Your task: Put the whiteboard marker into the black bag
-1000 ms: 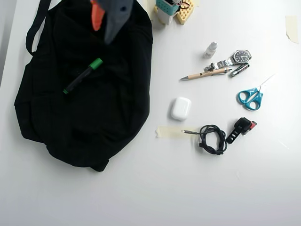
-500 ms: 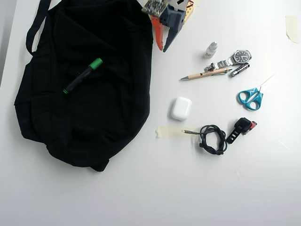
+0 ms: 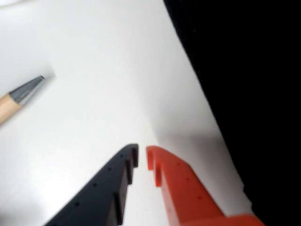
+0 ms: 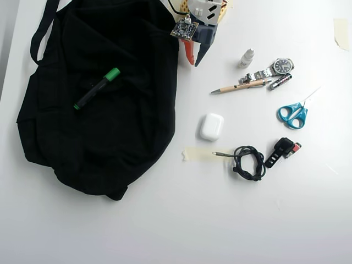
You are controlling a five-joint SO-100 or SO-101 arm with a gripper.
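Although the thick black-barrelled whiteboard marker with the bright green cap [image 4: 97,88] already lies on top of the large soft black fabric bag [image 4: 110,148], the overhead view does not show whether it sits inside an opening or merely rests on the cloth. The two-fingered tool [image 3: 142,157], one finger black and one orange, hangs near the bag's upper right edge over the bare white counter [image 4: 181,225], its jaws nearly together with only a thin gap and nothing between them. The wrist view shows the bag as a dark mass on its right and the tip of a slim tan pen [image 3: 21,96] on its left.

If the marker does count as placed, the best course is judged to be a clean retreat: lift clear of the bag's edge without snagging the fabric, and steer away from the pen, the small white dropper bottle [image 4: 247,57] and the steel wristwatch [image 4: 275,68] lying just beside the arm in the overhead view. If not, the tool would need to spread before reaching back over the bag.
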